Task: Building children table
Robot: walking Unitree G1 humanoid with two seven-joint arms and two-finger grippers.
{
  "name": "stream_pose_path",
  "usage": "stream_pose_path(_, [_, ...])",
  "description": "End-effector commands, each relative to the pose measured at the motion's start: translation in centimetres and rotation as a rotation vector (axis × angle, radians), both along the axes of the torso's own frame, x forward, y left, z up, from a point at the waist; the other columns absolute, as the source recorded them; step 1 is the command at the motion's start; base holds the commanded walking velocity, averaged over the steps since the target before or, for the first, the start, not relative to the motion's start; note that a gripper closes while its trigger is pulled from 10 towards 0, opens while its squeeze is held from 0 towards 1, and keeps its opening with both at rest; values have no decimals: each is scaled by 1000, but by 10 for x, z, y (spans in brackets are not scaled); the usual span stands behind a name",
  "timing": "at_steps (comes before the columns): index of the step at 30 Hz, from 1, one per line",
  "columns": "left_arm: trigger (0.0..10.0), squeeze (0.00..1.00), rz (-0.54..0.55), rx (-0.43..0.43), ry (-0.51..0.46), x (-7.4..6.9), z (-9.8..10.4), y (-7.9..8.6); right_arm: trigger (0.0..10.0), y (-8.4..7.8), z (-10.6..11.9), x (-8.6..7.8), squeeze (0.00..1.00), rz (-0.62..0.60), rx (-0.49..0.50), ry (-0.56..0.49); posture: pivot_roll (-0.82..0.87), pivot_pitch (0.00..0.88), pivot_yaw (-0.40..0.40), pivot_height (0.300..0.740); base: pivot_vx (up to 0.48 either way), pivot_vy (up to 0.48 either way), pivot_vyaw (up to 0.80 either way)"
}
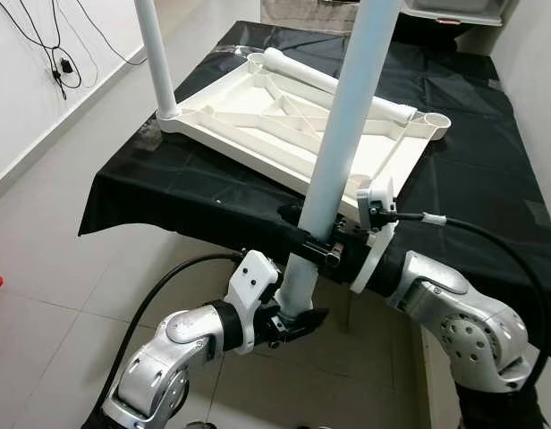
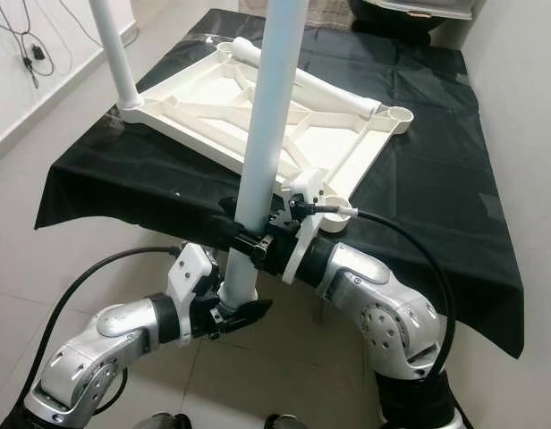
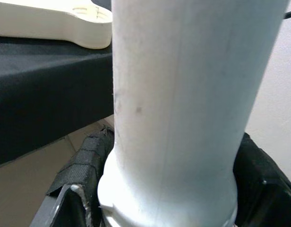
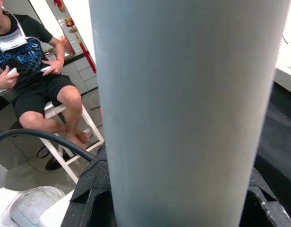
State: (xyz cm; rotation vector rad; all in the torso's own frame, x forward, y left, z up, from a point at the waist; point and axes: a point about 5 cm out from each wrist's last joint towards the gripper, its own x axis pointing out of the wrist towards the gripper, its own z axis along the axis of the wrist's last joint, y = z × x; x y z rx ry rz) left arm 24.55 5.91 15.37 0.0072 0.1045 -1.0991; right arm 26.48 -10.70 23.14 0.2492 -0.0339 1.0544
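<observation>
A white children's table top lies upside down on a black-covered table. One white leg stands upright in its near-left corner socket. A second leg lies loose across the far side. I hold a third pale leg upright in front of the table's near edge. My left gripper is shut on its lower end. My right gripper is shut on the leg a little higher up.
An empty socket sits at the table top's right corner. Cables hang on the wall at left above the tiled floor. A person sits on a white stool behind me, in the right wrist view.
</observation>
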Motion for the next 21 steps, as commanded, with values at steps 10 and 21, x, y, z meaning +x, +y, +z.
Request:
stream_pose_path(10, [10000, 0, -59, -12, 48, -12, -3, -8, 0, 6, -3, -3, 0, 22, 12, -1, 53, 149, -44, 740, 0, 0, 0])
stream_pose_path(21, [10000, 0, 26, 33, 14, -6, -7, 0, 0, -25, 16, 19, 0, -227, 114, -58, 57, 127, -48, 740, 0, 0, 0])
